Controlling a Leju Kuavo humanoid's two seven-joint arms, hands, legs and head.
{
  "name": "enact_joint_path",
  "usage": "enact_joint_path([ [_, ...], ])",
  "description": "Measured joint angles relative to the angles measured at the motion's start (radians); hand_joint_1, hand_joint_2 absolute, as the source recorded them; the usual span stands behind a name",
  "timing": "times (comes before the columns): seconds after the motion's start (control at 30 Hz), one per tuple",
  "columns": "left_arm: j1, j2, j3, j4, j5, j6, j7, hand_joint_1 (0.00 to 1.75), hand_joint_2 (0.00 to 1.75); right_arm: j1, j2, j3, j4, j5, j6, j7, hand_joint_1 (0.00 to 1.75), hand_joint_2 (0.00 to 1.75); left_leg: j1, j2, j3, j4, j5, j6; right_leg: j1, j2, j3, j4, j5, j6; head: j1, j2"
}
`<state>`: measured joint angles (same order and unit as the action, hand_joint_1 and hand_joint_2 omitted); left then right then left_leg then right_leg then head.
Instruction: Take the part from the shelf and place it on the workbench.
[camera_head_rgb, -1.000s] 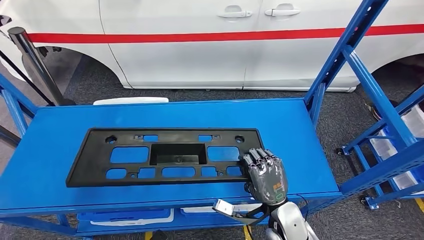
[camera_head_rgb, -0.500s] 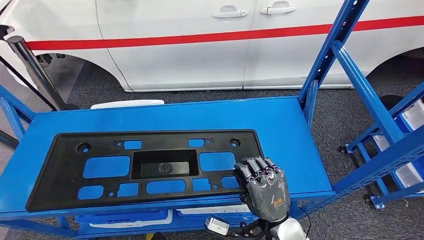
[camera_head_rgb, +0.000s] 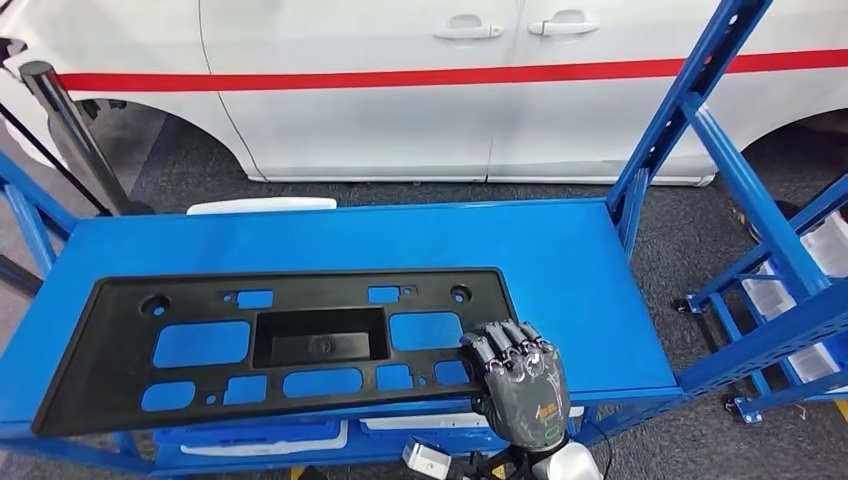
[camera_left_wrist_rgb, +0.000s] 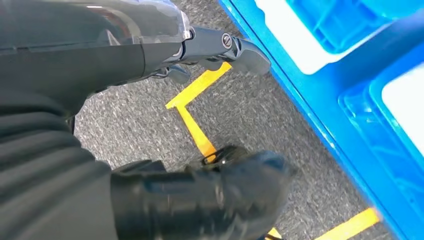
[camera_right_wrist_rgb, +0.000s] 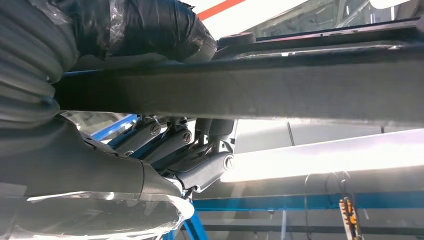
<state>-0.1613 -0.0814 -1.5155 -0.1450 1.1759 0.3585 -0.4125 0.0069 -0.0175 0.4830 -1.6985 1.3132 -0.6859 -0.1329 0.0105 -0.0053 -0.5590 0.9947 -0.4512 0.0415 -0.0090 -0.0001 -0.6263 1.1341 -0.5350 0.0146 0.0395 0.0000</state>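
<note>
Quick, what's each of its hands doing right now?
Right hand: grips the near right edge of the black plastic part.
Left hand: hangs over the floor, holding nothing; fully open.

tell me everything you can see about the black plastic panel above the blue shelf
The black panel is a long, flat, matte plastic-looking plate with many rectangular cut-outs, small round holes and a recessed box in the middle. It is held slightly askew above the blue shelf, its near left corner reaching past the front edge. The right hand grips its near right corner, fingers on top; the right wrist view shows the thumb underneath.

A white car (camera_head_rgb: 400, 90) stands on grey carpet (camera_head_rgb: 420, 190).
</note>
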Motion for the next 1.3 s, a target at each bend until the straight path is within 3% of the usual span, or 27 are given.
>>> enact_joint_path([
  [0.07,0.001,0.0,0.0,0.0,0.001,0.021,0.026,0.0,1.75,0.0,0.0,0.001,0.008,-0.005,0.0,0.005,1.75,1.75,-0.001,0.001,-0.002,0.001,0.0,0.003,-0.003,0.0,-0.059,0.126,-0.054,0.006,0.0,0.0],
  [0.1,0.002,0.0,0.0,0.0,0.0,0.034,0.04,0.0,1.75,0.001,0.0,0.001,0.012,-0.007,0.0,0.008,1.75,1.75,-0.002,0.001,-0.002,0.003,-0.001,0.003,-0.005,0.0,-0.075,0.159,-0.058,0.008,0.0,0.0],
  [0.13,0.003,0.0,0.0,0.0,0.001,0.045,0.051,0.0,1.75,0.0,0.0,0.002,0.016,-0.01,0.0,0.01,1.75,1.75,-0.001,0.001,-0.003,0.004,-0.001,0.003,-0.006,0.0,-0.073,0.153,-0.042,0.009,0.0,0.0],
  [0.23,0.002,-0.001,0.0,0.0,0.0,0.07,0.067,0.0,1.75,0.0,0.0,0.004,0.023,-0.018,0.0,0.013,1.75,1.75,-0.003,-0.002,-0.005,0.017,-0.008,-0.006,-0.008,0.0,0.01,-0.02,0.046,0.004,0.0,0.0],
  [0.3,0.002,-0.002,0.0,0.0,-0.001,0.085,0.076,0.0,1.75,-0.001,0.0,0.005,0.025,-0.026,0.0,0.015,1.75,1.75,-0.006,-0.003,-0.01,0.026,-0.011,-0.016,-0.005,0.001,0.041,-0.089,0.063,-0.004,0.0,0.0],
  [0.43,0.001,-0.002,0.0,0.0,-0.002,0.102,0.084,0.0,1.75,-0.002,0.0,0.006,0.03,-0.036,0.0,0.019,1.75,1.75,-0.003,-0.002,-0.02,0.042,-0.026,-0.038,-0.004,0.002,0.037,-0.097,0.07,-0.029,-0.001,0.0],
  [0.5,0.001,-0.002,0.0,0.0,-0.002,0.104,0.085,0.0,1.75,-0.002,0.002,0.006,0.031,-0.039,0.0,0.019,1.75,1.75,0.0,-0.001,-0.055,0.123,-0.082,-0.048,-0.006,-0.001,0.035,-0.101,0.075,-0.039,-0.002,0.0],
  [0.57,0.001,-0.002,0.0,0.0,-0.002,0.105,0.086,0.0,1.75,-0.003,0.003,0.007,0.035,-0.041,0.0,0.019,1.75,1.75,0.001,0.0,-0.108,0.25,-0.145,-0.054,-0.003,-0.003,0.029,-0.1,0.078,-0.045,-0.002,0.0],
  [0.6,0.002,-0.002,0.0,0.0,-0.002,0.106,0.087,0.0,1.75,-0.002,0.003,0.007,0.037,-0.041,0.0,0.019,1.75,1.75,0.001,0.0,-0.123,0.291,-0.157,-0.055,-0.002,-0.004,0.027,-0.099,0.079,-0.045,-0.002,0.0],
  [0.63,0.003,-0.002,0.0,0.0,-0.002,0.106,0.087,0.0,1.75,-0.002,0.003,0.007,0.04,-0.042,0.0,0.019,1.75,1.75,0.001,0.0,-0.121,0.296,-0.15,-0.054,-0.001,-0.004,0.026,-0.098,0.079,-0.046,-0.002,0.0],
  [0.67,0.004,-0.002,0.0,0.0,-0.002,0.106,0.087,0.0,1.75,-0.002,0.003,0.007,0.041,-0.042,0.0,0.019,1.75,1.75,0.001,0.0,-0.099,0.262,-0.126,-0.052,0.0,-0.004,0.025,-0.097,0.08,-0.046,-0.002,0.0],
  [0.73,0.002,-0.002,0.0,0.0,-0.002,0.108,0.087,0.0,1.75,-0.003,0.004,0.007,0.042,-0.042,0.0,0.019,1.75,1.75,-0.001,0.0,-0.023,0.125,-0.067,-0.041,0.001,-0.004,0.025,-0.095,0.082,-0.043,-0.002,0.0],
  [0.8,0.0,-0.002,0.0,0.0,-0.002,0.11,0.088,0.0,1.75,-0.004,0.005,0.008,0.043,-0.043,0.0,0.019,1.75,1.75,-0.007,-0.001,0.02,0.033,-0.042,-0.03,0.003,-0.004,0.022,-0.093,0.085,-0.036,-0.002,0.0],
  [0.93,0.001,-0.003,0.0,0.0,-0.002,0.114,0.09,0.0,1.75,-0.005,0.007,0.008,0.043,-0.044,0.0,0.019,1.75,1.75,-0.005,0.001,0.021,0.006,-0.023,-0.011,0.004,-0.003,0.016,-0.089,0.086,-0.013,-0.001,0.0],
  [1.0,0.0,-0.004,0.0,0.0,-0.002,0.115,0.09,0.0,1.75,-0.006,0.007,0.008,0.043,-0.044,0.0,0.018,1.75,1.75,0.0,0.005,0.019,-0.005,-0.009,0.0,0.005,-0.001,-0.01,-0.025,0.035,-0.004,0.0,0.0],
  [1.07,0.0,-0.005,0.0,0.0,-0.002,0.116,0.09,0.0,1.75,-0.006,0.007,0.008,0.045,-0.044,0.0,0.018,1.75,1.75,-0.001,0.006,0.009,-0.004,-0.002,0.004,0.003,0.0,-0.06,0.103,-0.04,0.002,0.001,0.0],
  [1.1,0.001,-0.005,0.0,0.0,-0.002,0.116,0.091,0.0,1.75,-0.006,0.007,0.008,0.047,-0.045,0.0,0.018,1.75,1.75,-0.001,0.007,0.004,-0.002,-0.001,0.004,0.001,0.0,-0.078,0.156,-0.062,0.005,0.001,0.0],
  [1.13,0.002,-0.005,0.0,0.0,-0.002,0.116,0.092,0.0,1.75,-0.006,0.007,0.008,0.05,-0.045,0.0,0.018,1.75,1.75,-0.001,0.007,-0.001,0.002,0.0,0.003,-0.001,0.0,-0.082,0.178,-0.065,0.007,0.001,0.0],
  [1.17,0.003,-0.005,0.0,0.0,-0.002,0.116,0.092,0.0,1.75,-0.006,0.007,0.008,0.051,-0.046,0.0,0.018,1.75,1.75,0.0,0.007,-0.004,0.006,0.001,0.002,-0.004,0.0,-0.065,0.157,-0.047,0.008,0.001,0.0],
  [1.23,0.003,-0.006,0.0,0.0,-0.002,0.116,0.093,0.0,1.75,-0.007,0.007,0.008,0.053,-0.048,0.0,0.019,1.75,1.75,0.001,0.006,-0.01,0.017,-0.001,-0.003,-0.009,0.0,0.008,0.033,0.008,0.008,0.001,0.0],
  [1.3,0.002,-0.007,0.0,0.0,-0.002,0.117,0.094,0.0,1.75,-0.009,0.007,0.008,0.054,-0.052,0.0,0.019,1.75,1.75,-0.003,0.005,-0.02,0.031,-0.004,-0.013,-0.008,0.001,0.058,-0.067,0.036,0.002,0.0,0.0],
])
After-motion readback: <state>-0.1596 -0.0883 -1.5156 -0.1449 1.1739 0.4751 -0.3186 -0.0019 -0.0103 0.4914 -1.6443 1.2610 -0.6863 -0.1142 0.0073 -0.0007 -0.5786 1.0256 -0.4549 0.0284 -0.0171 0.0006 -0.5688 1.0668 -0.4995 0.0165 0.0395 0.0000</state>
